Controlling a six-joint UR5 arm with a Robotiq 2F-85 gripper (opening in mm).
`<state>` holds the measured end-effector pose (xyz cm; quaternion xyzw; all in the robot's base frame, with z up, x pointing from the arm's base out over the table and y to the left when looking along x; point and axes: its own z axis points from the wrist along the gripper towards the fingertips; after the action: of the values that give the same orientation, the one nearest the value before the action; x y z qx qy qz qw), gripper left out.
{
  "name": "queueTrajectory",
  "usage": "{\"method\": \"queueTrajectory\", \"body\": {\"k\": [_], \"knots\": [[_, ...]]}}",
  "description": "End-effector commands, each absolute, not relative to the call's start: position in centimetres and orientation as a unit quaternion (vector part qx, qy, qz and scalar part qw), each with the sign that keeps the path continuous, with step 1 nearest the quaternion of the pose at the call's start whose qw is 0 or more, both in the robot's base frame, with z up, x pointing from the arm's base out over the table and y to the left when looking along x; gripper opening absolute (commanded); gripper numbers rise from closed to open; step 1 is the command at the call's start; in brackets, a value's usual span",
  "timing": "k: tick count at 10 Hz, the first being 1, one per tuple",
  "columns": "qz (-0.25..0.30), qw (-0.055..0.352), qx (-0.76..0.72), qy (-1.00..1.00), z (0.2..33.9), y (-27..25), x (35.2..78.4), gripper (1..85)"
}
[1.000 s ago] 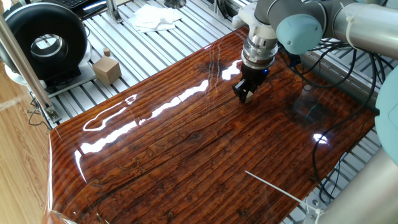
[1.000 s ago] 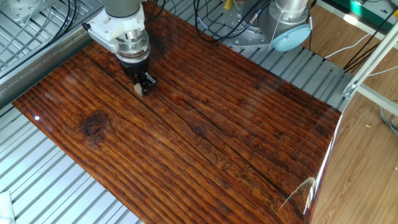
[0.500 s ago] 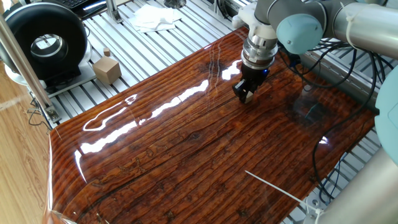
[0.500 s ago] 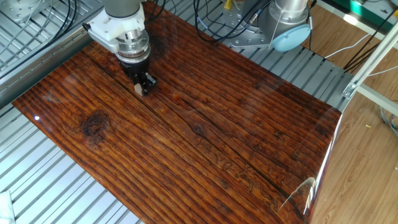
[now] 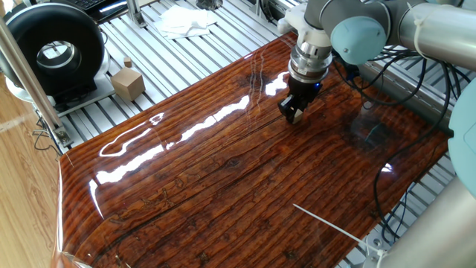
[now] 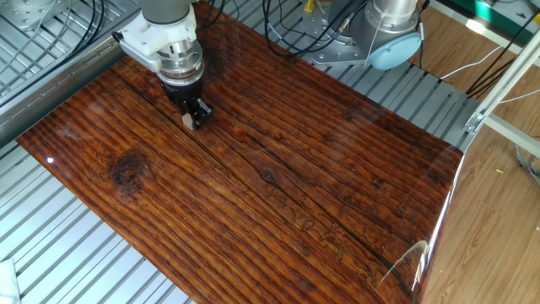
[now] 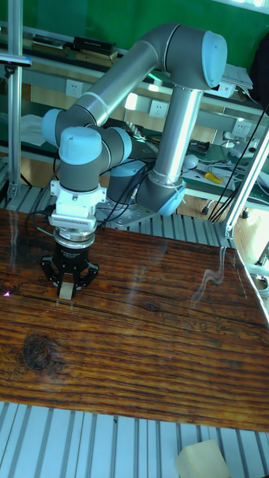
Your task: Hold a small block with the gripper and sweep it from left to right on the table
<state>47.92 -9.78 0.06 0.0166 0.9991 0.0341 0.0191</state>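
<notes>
The black gripper (image 5: 295, 116) (image 6: 191, 119) (image 7: 66, 290) points straight down at the table (image 5: 223, 186) (image 6: 278, 177) (image 7: 149, 351), its fingers shut on the small block (image 6: 188, 121) (image 7: 66, 292). The pale tan cube shows between the fingertips, resting at the board's surface. In the tall fixed view this spot is near the board's left end; in one fixed view it is at the far right part. From that side the block (image 5: 297, 117) is only a pale sliver between the fingers.
A larger tan cube with a small block behind it sits on the aluminium slats beside a black round device (image 5: 56, 52). A white cloth (image 5: 186, 21) lies farther back. Cables (image 6: 304, 25) trail near the arm's base. In the tall fixed view the same larger cube rests on the near slats.
</notes>
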Motion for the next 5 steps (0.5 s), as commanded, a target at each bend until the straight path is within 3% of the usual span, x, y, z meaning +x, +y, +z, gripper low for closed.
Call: {"method": "queueTrajectory", "body": {"k": [1, 5], "knots": [[0.040, 0.022, 0.024, 0.999, 0.19, -9.40, 48.14, 1.0], [0.040, 0.022, 0.028, 0.999, 0.19, -9.17, 48.16, 1.0]]}}
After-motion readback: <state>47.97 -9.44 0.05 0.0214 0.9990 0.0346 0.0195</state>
